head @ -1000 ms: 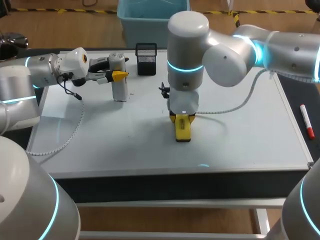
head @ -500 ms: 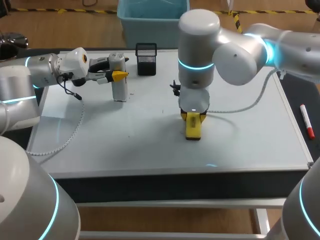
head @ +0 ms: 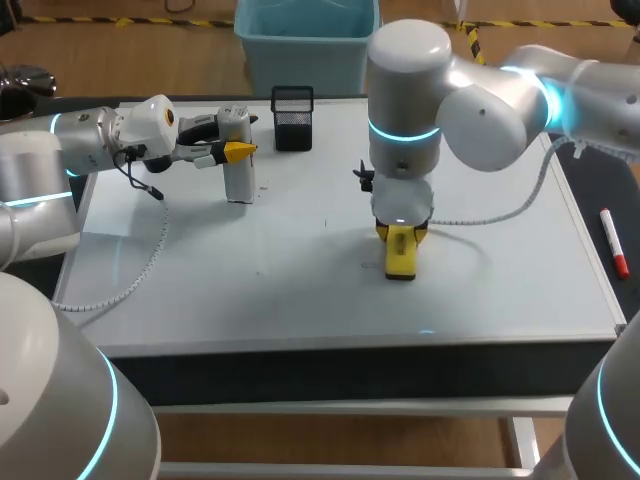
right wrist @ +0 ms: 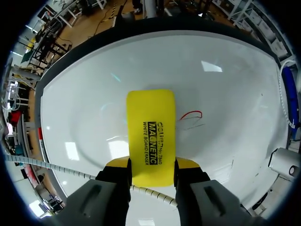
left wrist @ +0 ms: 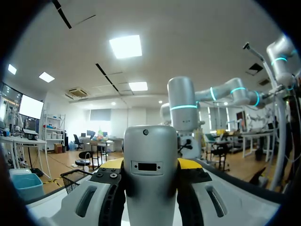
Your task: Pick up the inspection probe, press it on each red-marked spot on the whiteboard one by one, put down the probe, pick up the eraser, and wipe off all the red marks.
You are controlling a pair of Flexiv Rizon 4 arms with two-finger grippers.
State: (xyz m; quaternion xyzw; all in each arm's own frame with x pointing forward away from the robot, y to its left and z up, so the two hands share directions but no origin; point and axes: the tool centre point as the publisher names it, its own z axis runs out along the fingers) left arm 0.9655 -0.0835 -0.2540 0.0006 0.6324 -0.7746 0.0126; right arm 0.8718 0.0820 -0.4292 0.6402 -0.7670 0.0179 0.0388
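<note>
A dark bench (head: 605, 190) carries a whiteboard (head: 250, 290) that covers most of it. On the board, a black mesh pen holder (head: 292, 118) stands at the far edge. A grey inspection probe (head: 238, 182) is upright near it. A yellow eraser (head: 400, 252) lies flat at the middle, with a thin red mark (right wrist: 192, 114) just beside it. A red marker (head: 613, 243) lies on the bare bench right of the board.

Robot lab: arms (head: 470, 100) at whiteboard (head: 250, 290)

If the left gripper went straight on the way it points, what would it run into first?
Probably the right arm, whose upright link stands dead ahead beyond the held probe. The black mesh holder sits off to one side. Depth is hard to judge.
</note>
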